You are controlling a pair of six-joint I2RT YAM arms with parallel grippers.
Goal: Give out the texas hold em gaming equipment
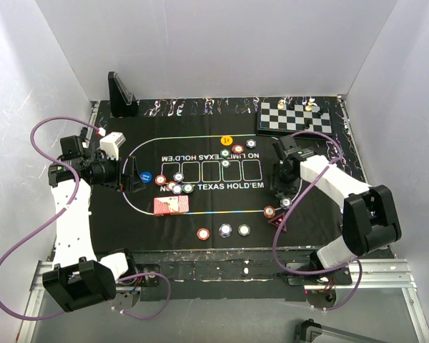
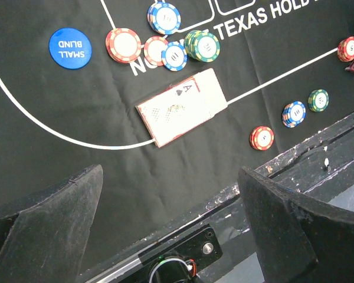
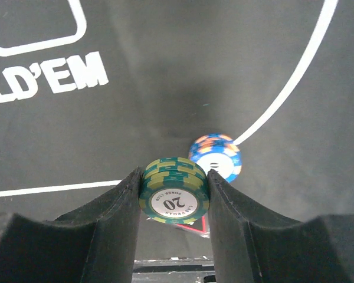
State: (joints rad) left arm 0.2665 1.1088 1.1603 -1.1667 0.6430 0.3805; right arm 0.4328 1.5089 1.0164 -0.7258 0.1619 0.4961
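My right gripper [image 3: 174, 194] is shut on a short stack of green poker chips [image 3: 174, 191] marked 20. Just beyond it a blue chip stack [image 3: 216, 156] sits on the mat, and a corner of the red triangular marker [image 3: 196, 227] shows under the green stack. From above, the right gripper [image 1: 282, 196] hovers at the oval line's right end, next to a red chip stack [image 1: 269, 211]. My left gripper [image 2: 165, 230] hangs open and empty over the mat's left side. The red-backed card deck [image 2: 182, 108] lies ahead of it, with an ace face-up on top.
Chip stacks [image 2: 165, 41] cluster beyond the deck beside the blue small-blind button [image 2: 70, 48]. Three more stacks [image 1: 224, 230] stand near the mat's front edge. A yellow button [image 1: 227, 138] and a chessboard [image 1: 294, 117] lie at the back, a black stand [image 1: 120, 95] back left.
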